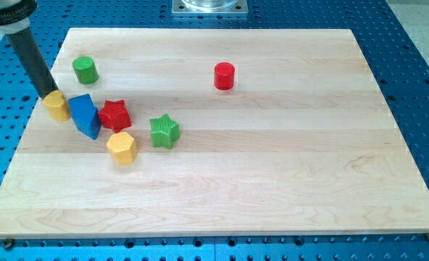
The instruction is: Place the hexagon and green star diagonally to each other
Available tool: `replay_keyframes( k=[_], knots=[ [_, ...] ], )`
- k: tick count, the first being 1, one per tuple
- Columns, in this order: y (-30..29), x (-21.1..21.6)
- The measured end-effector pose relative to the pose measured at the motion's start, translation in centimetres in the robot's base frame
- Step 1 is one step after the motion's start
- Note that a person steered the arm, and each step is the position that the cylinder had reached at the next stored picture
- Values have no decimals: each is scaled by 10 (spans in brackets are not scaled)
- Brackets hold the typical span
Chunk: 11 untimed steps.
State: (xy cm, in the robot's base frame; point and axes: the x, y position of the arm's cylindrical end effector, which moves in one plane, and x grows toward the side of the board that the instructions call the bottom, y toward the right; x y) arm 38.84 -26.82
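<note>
Touching the top-left edge of a yellow block (57, 106) at the view's left: my tip (46, 95), plain rod, no jaws to open or clench. Rightward: blue block (85, 115), red star (115, 114), yellow hexagon (122, 148), green star (164, 131) just up-right of hexagon, apart.

Single view used: whole table (272, 196) seen from raised point at its 6 o'clock edge, angled downward toward 12 o'clock, moderately near.
</note>
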Motion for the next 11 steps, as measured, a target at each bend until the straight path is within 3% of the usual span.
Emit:
replay_keyframes(
  k=[1, 2, 3, 4, 5, 6, 7, 8, 9, 10, 11],
  knots=[
    [44, 24],
    [51, -19],
    [169, -21],
    [279, 56],
    [283, 113],
    [233, 146],
    [208, 151],
    [141, 120],
    [117, 113],
    [178, 113],
    [179, 90]
  ],
)
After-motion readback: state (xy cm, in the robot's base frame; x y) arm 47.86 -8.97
